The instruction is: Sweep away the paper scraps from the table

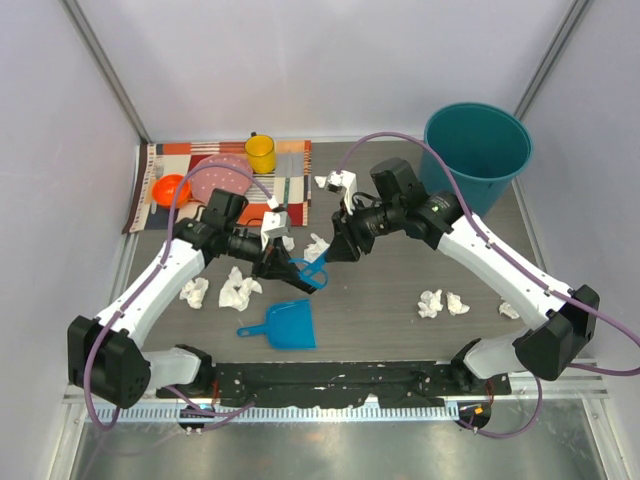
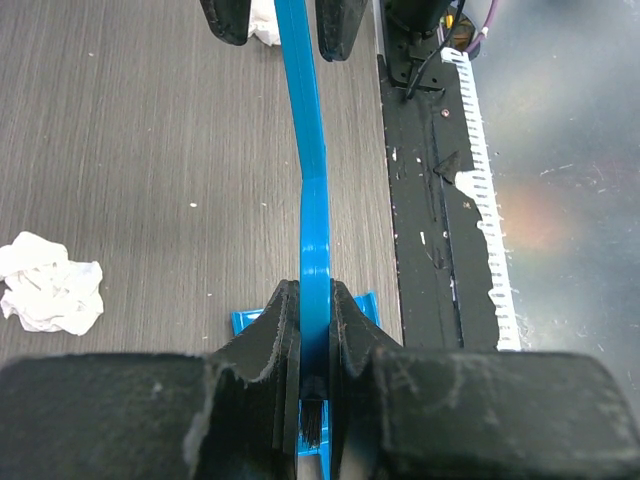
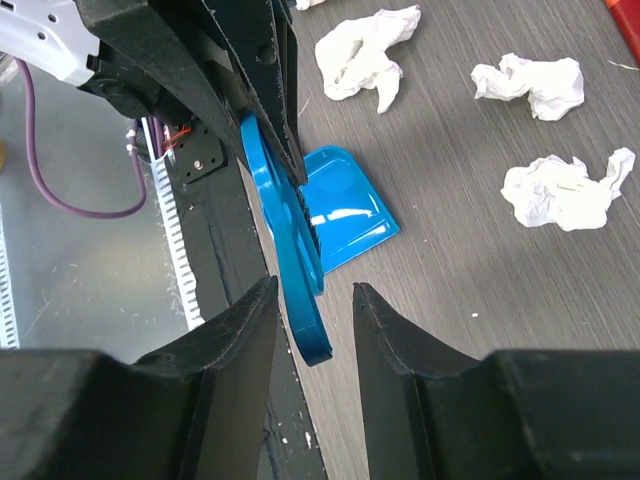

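My left gripper [image 1: 285, 262] [image 2: 313, 295] is shut on the bristle end of a blue brush [image 1: 308, 272] [image 2: 305, 130], held above the table [image 1: 390, 290]. The brush's handle tip [image 3: 300, 300] lies between the fingers of my right gripper [image 1: 328, 255] [image 3: 315, 290], whose jaws stand apart with gaps on both sides. Several white paper scraps lie on the table: two at the left [image 1: 238, 290] [image 1: 193, 291], two by the grippers [image 1: 316, 245], one farther back, others at the right [image 1: 430, 303] [image 1: 457, 303] [image 1: 508, 310]. Scraps also show in the wrist views [image 2: 50, 283] [image 3: 565, 190].
A blue dustpan [image 1: 290, 325] [image 3: 350, 205] lies near the front edge below the brush. A teal bucket [image 1: 478, 150] stands at the back right. On the striped placemat [image 1: 170, 160] at the back left are a yellow cup [image 1: 261, 152], an orange bowl [image 1: 170, 188] and a pink plate [image 1: 220, 178].
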